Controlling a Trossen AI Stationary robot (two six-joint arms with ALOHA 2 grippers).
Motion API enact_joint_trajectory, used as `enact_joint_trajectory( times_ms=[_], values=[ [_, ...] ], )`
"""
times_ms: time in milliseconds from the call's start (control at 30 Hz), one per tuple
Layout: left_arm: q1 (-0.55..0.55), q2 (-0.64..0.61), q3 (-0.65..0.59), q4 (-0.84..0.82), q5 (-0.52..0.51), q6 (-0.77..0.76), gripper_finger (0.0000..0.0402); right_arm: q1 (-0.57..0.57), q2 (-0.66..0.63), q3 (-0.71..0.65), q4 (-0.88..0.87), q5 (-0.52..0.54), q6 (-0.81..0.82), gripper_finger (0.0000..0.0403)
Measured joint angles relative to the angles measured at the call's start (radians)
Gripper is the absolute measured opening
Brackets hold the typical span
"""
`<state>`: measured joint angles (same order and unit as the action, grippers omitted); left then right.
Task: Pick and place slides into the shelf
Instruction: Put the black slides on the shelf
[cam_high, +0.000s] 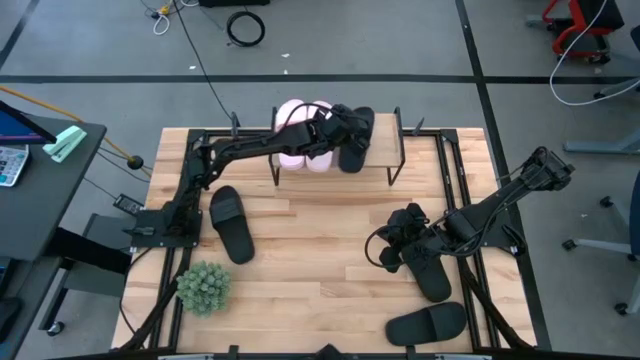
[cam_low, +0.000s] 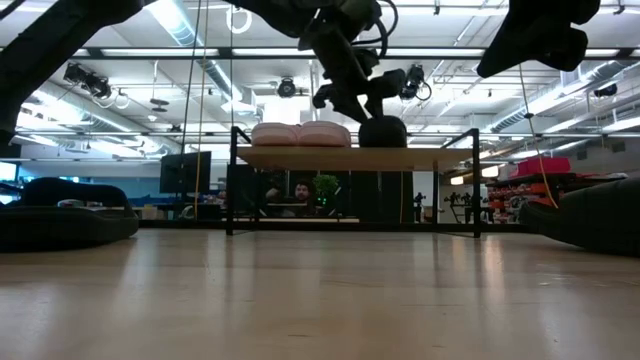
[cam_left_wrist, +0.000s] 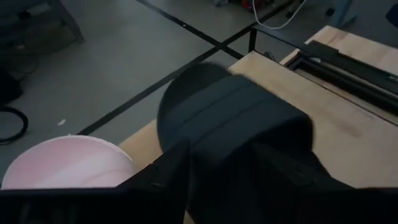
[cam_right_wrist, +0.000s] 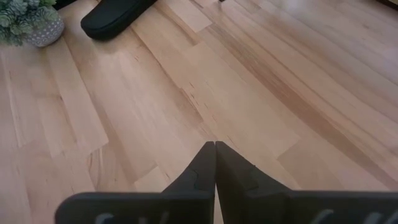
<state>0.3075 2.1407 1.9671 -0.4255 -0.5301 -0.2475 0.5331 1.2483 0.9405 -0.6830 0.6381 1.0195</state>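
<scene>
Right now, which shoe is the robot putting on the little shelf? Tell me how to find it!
Find the little shelf at the far edge of the table. Two pink slides sit side by side on its top. Right beside them is the black slide, with the left tool at it; it is the only black one on the shelf, the other black ones lie on the table.

A small potted plant (cam_high: 203, 288) sits near the front left corner of the slatted worktop (cam_high: 320, 260). Off its left side stands a dark desk (cam_high: 40, 190) with a green item (cam_high: 65, 143) on it. A black cable coil (cam_high: 245, 27) lies on the grey floor beyond.
</scene>
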Motion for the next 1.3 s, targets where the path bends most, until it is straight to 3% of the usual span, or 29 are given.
enact_joint_trajectory(
  times_ms=[400, 733, 1067, 1300],
  values=[
    [0.004, -0.003, 0.0, -0.117, 0.0, 0.035, 0.0202, 0.0, 0.0, 0.0, 0.002, 0.0, 0.008, 0.001],
    [-0.031, -0.043, 0.002, -0.333, 0.001, 0.228, 0.0188, 0.0, 0.0, 0.0, -0.001, 0.073, -0.035, 0.0007],
    [-0.122, -0.236, 0.001, -0.348, 0.0, 0.525, 0.0124, -0.01, 0.0, 0.0, -0.008, 0.189, -0.055, 0.0002],
    [-0.155, -0.451, 0.001, -0.461, -0.016, 0.575, 0.0021, -0.138, -0.003, 0.0, -0.008, 0.288, -0.189, 0.0001]
  ],
)
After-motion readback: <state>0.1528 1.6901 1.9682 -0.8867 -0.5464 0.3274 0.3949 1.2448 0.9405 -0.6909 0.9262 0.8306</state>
